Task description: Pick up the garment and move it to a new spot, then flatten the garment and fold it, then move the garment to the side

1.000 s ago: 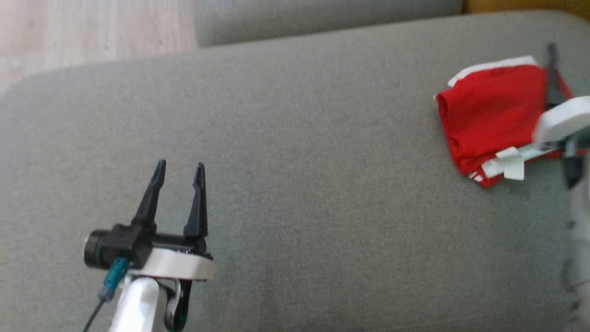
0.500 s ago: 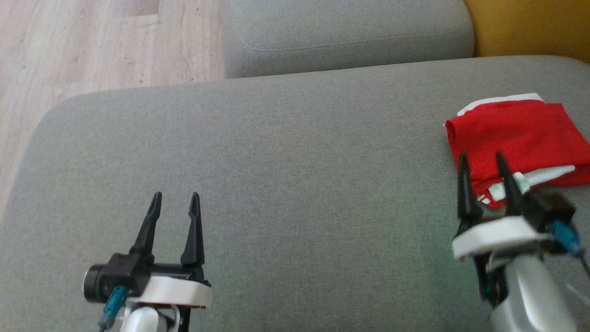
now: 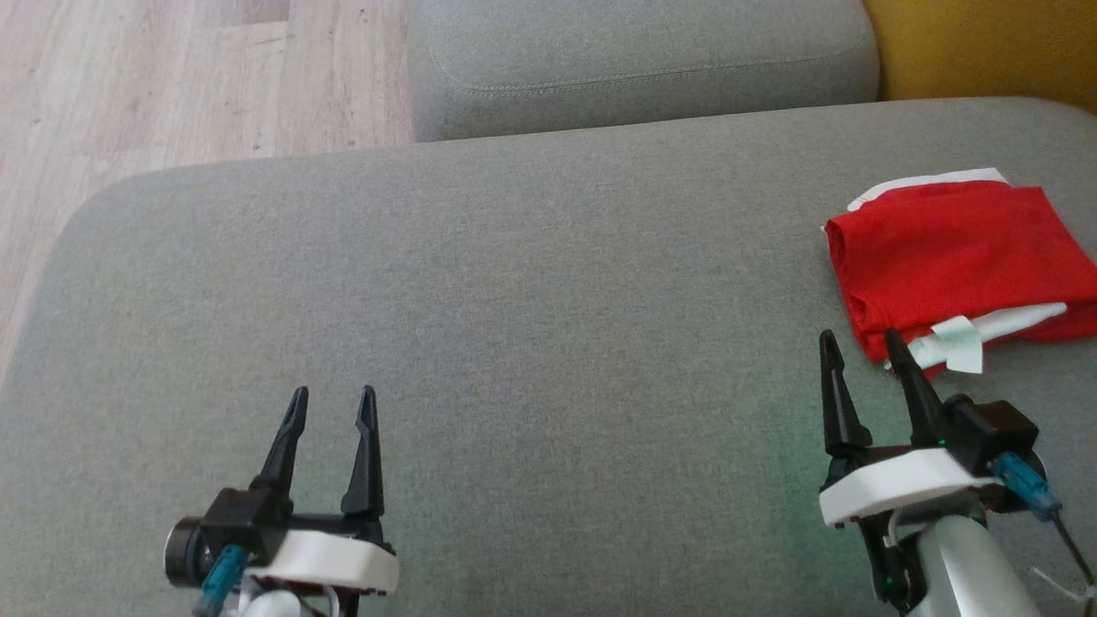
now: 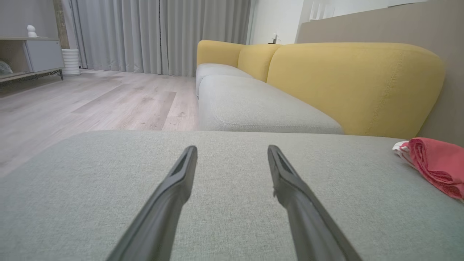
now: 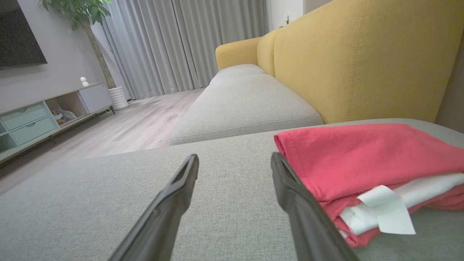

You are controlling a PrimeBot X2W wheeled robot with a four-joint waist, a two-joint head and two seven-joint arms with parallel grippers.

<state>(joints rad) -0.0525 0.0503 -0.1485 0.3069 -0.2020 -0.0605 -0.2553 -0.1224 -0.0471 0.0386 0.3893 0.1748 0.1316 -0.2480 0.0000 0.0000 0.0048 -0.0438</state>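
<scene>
The folded garment (image 3: pixel 951 248) lay lengthwise left-to-right on the sofa (image 3: pixel 514 300); my left jaws and right jaws stood spread, holding nothing.

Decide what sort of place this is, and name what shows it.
Probably a home living room: a grey and yellow sofa, long curtains reaching a wood floor, and a low cabinet under a dark screen.

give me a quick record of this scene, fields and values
surface: grey cushion
item: red garment, folded, on the cushion's right side
detail: white label sticking out at its near edge
left arm: left tool open, empty, over bare cushion
right arm: right tool open, empty, beside the garment's near corner
task state: looks folded and set aside
</scene>
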